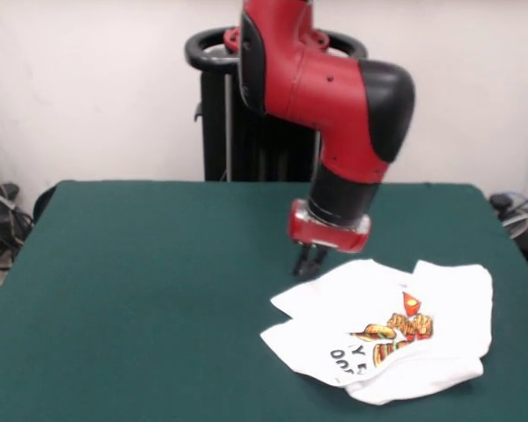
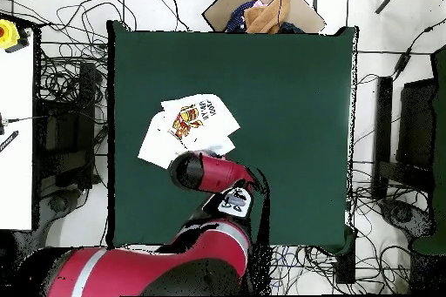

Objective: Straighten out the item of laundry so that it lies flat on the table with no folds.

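The item of laundry (image 1: 396, 303) is a white T-shirt with a red-orange print and black letters. It lies crumpled on the table (image 1: 158, 281) at the front right, with folds across its body and one edge doubled over. In the overhead view the shirt (image 2: 187, 124) sits left of centre on the green table (image 2: 287, 119), just above the arm. My gripper (image 1: 310, 262) hangs low over the green top, just off the shirt's far left corner and apart from it. Nothing shows in its grasp. The arm hides the gripper in the overhead view.
The red arm (image 2: 209, 176) reaches over the table's near edge in the overhead view. A cardboard box (image 2: 261, 6) holding cloth stands beyond the far edge. Cables lie on the floor all round. A white bench (image 2: 17, 119) stands at the left.
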Action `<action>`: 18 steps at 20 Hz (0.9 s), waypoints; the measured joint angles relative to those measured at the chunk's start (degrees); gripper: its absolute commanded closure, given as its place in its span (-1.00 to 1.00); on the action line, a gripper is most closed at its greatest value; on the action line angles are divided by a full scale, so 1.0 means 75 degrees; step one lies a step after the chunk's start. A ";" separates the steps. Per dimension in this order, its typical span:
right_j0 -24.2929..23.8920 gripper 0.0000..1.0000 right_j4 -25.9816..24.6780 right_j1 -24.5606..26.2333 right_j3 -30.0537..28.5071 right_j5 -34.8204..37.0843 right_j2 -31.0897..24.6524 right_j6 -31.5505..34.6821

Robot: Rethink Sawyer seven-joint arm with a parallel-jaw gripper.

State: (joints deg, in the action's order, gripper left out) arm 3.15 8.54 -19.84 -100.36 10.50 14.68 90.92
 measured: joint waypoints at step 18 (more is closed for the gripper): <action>-0.1765 1.00 -0.1865 -0.0115 -0.1241 -0.0343 0.0003 0.0000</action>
State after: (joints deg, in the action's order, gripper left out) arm -10.08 -5.45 -20.71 -109.66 7.93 14.71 90.92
